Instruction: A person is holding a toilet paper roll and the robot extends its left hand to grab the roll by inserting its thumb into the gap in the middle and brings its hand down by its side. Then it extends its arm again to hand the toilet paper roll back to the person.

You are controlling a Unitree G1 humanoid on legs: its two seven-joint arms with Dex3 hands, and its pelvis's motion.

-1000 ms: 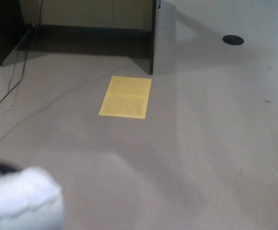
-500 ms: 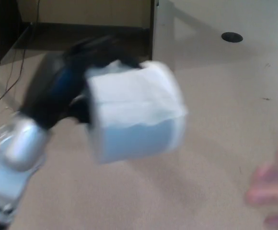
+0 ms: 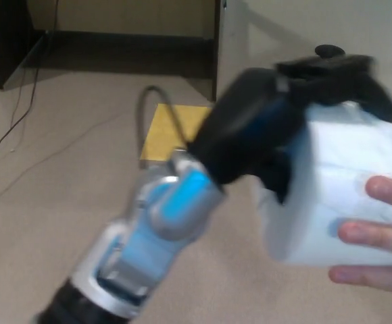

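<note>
The black fingers of the left hand are seen curled over the top edge of the toilet paper roll, and the roll is gripped by that hand; the thumb is hidden behind the hand and the paper, so it cannot be told whether it sits inside the core. The roll is held in the air at the right side of the head view, above the floor, with its white wrapped surface turned toward the camera and part of it cut off by the right edge of the picture. Three fingers of a person's hand are laid against the lower right of the roll, touching the paper from the right. The left forearm, silver and blue with a thin grey cable looped above the wrist, is stretched from the lower left up toward the roll. A yellow sheet is partly covered by the arm and lies flat on the floor behind it. Dark furniture is seen along the top left, cords are trailed over the floor at the left, and a small dark round spot shows just above the fingers.
</note>
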